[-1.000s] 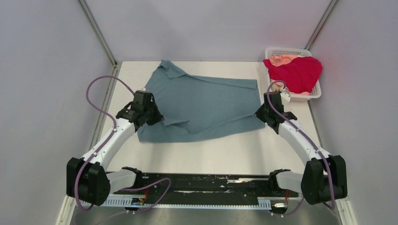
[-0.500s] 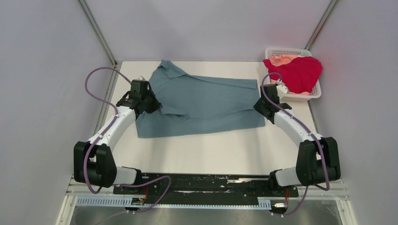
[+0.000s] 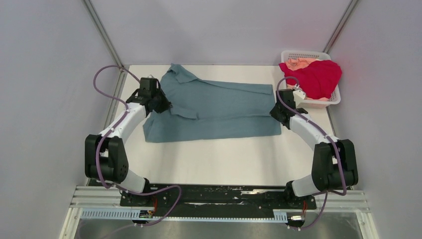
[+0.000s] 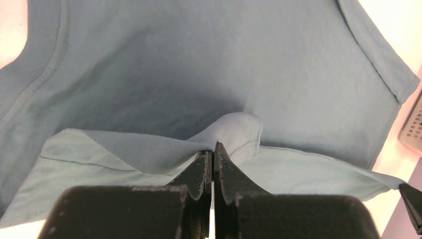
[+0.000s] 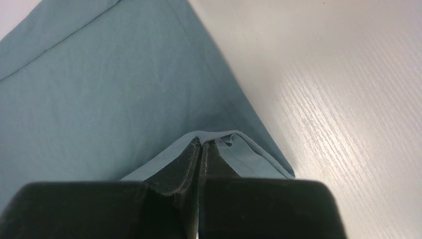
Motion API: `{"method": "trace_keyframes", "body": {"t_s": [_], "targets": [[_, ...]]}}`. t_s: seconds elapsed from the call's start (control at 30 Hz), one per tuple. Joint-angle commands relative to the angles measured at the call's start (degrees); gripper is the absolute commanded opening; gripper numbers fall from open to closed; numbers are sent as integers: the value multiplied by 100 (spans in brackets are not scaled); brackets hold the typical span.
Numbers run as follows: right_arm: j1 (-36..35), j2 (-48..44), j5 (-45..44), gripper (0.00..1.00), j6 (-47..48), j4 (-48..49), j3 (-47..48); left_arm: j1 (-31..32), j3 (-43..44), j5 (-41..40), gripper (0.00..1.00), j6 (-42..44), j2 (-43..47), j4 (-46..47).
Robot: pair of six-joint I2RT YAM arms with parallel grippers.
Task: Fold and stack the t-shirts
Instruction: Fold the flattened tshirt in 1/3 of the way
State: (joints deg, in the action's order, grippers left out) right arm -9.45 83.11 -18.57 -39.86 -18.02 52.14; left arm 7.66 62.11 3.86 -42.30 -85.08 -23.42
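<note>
The teal blue-grey t-shirt (image 3: 214, 107) lies spread across the far half of the table, its near edge folded over towards the back. My left gripper (image 3: 158, 103) is shut on a pinch of that folded edge at the shirt's left side, which also shows in the left wrist view (image 4: 213, 149). My right gripper (image 3: 277, 110) is shut on the folded edge at the shirt's right side, seen in the right wrist view (image 5: 201, 143). The crimson red t-shirt (image 3: 314, 77) and the pale peach t-shirt (image 3: 301, 62) lie heaped in the basket.
The white lattice basket (image 3: 334, 102) stands at the far right corner of the table. Grey walls close in the left, right and back. The black base rail (image 3: 214, 196) runs along the near edge.
Both grippers have carried the shirt's near edge away from me over the shirt, so the fold is deeper and the cloth lies flatter. Both arms reach further out.
</note>
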Motion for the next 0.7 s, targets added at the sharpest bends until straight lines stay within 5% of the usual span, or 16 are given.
{"method": "trace_keyframes", "body": {"t_s": [0.0, 0.2, 0.3, 0.43, 0.5, 0.57, 0.6, 0.67], "targets": [[55, 69, -134, 0, 36, 248, 173, -54, 466, 150, 0, 173, -322, 274], [132, 198, -148, 0, 4, 302, 124, -61, 885, 73, 0, 271, -787, 193], [154, 411, -138, 2, 3, 345, 196, -70, 1095, -5, 9, 314, -1066, 166], [250, 784, -156, 4, 4, 425, 452, -92, 1604, -500, 31, 321, -1578, 36], [311, 1002, -182, 11, -13, 446, 710, -161, 2109, -485, 72, 274, -1944, -66], [361, 1139, 73, 28, 72, 425, 957, -270, 2839, -429, 94, 273, -2370, -504], [357, 1060, 390, 67, 167, 422, 1054, -334, 3708, -431, 99, 328, -2606, -870], [355, 874, 403, 78, 196, 405, 946, -343, 3921, -458, 100, 414, -2571, -1017]]}}
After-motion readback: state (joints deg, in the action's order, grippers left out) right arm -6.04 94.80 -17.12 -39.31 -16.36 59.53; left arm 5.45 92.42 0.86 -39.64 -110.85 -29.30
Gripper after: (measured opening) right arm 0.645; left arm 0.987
